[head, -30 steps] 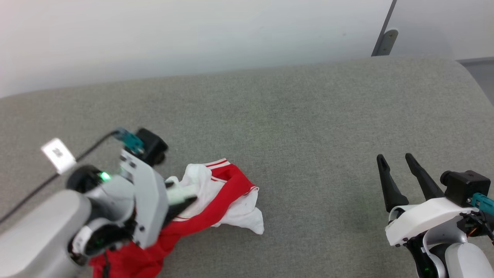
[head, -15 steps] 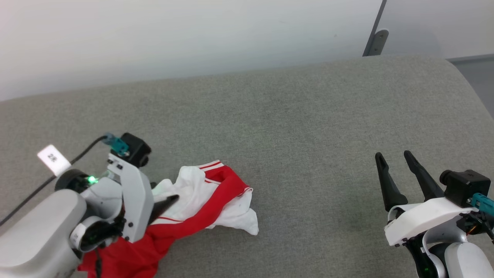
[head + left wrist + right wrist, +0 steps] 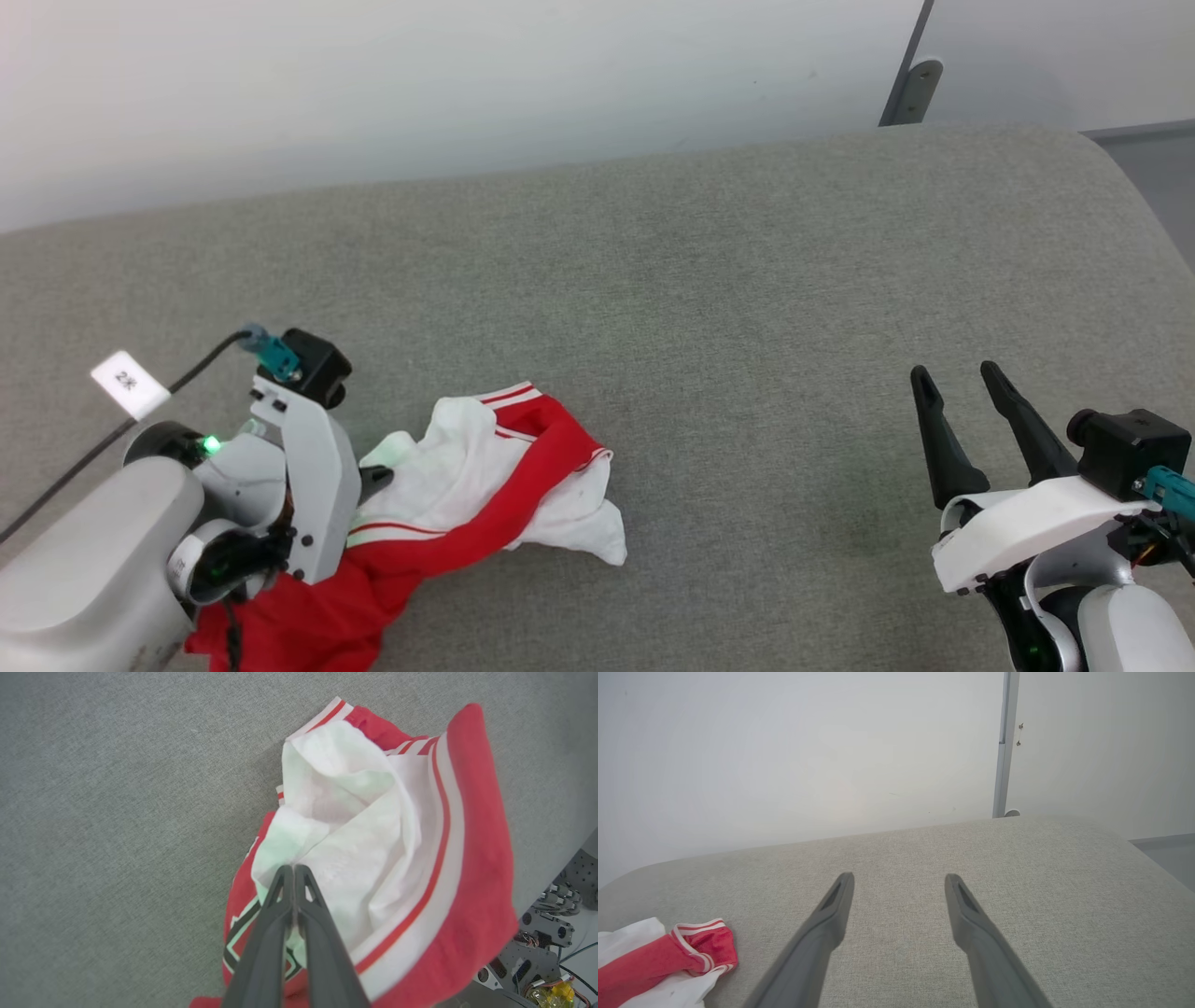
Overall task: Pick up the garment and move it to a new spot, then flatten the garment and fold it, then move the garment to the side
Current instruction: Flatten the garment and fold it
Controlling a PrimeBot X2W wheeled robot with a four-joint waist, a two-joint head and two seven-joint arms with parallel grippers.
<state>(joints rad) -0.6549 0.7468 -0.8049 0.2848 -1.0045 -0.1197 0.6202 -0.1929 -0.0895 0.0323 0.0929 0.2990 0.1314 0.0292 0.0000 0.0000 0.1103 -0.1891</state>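
At eight o'clock in the head view, the left arm [image 3: 84, 569] is a smooth pale grey tube ending in a grey plate [image 3: 316, 485] dotted with dark screws (a green light [image 3: 207, 445] glows beside it). Its black camera block [image 3: 316, 366] carries a teal plug [image 3: 276, 353] and a black cable [image 3: 201, 364] with a white tag [image 3: 129, 383]. At four o'clock, the right gripper [image 3: 954, 371] has two tapered black fingers [image 3: 945, 448] on a white shell [image 3: 1018, 527].

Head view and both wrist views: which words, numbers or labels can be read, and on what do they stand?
"2", then a mark too blurred to read: white tag on the black cable.
Black letters on the red shirt: crumpled, only a fragment shows, unreadable.
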